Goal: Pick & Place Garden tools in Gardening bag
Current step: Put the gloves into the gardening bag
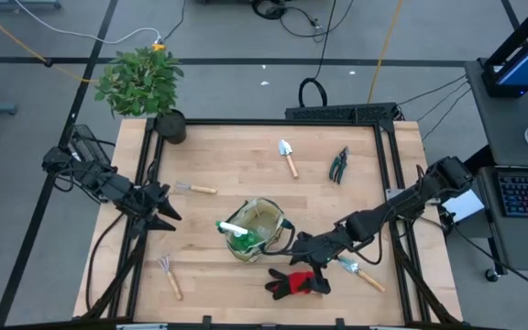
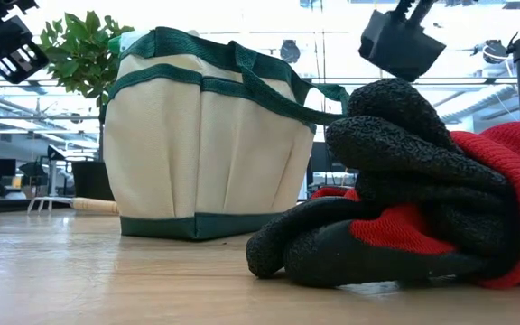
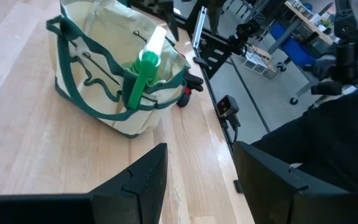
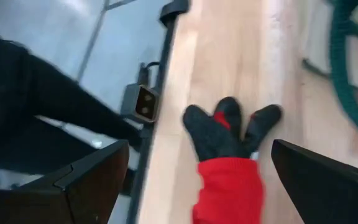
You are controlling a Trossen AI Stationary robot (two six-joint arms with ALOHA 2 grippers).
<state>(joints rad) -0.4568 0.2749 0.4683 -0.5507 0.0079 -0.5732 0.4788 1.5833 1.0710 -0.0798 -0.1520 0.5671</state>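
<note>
At nine o'clock on the tabletop (image 1: 337, 197) I park the left gripper (image 1: 165, 213), its fingers partly spread and holding nothing. Below it, at seven o'clock, lies a wooden-handled rake (image 1: 170, 276). At centre stands the gardening bag (image 1: 257, 229), soft beige canvas with dark green trim, and the green spray bottle (image 1: 239, 236) already rests in it. A trowel (image 1: 288, 157) and black pruning shears (image 1: 339, 165) lie at one o'clock; both are rigid and best gripped at the handles.

At five o'clock I hold the right gripper (image 1: 301, 251), fingers spread wide, just above the red-and-black gloves (image 1: 296, 283). I judge the gloves light, limp and textured, so they should not slip. I would pinch the bunched black middle so both gloves lift together. Another trowel (image 1: 363, 272) lies just right of them.
</note>
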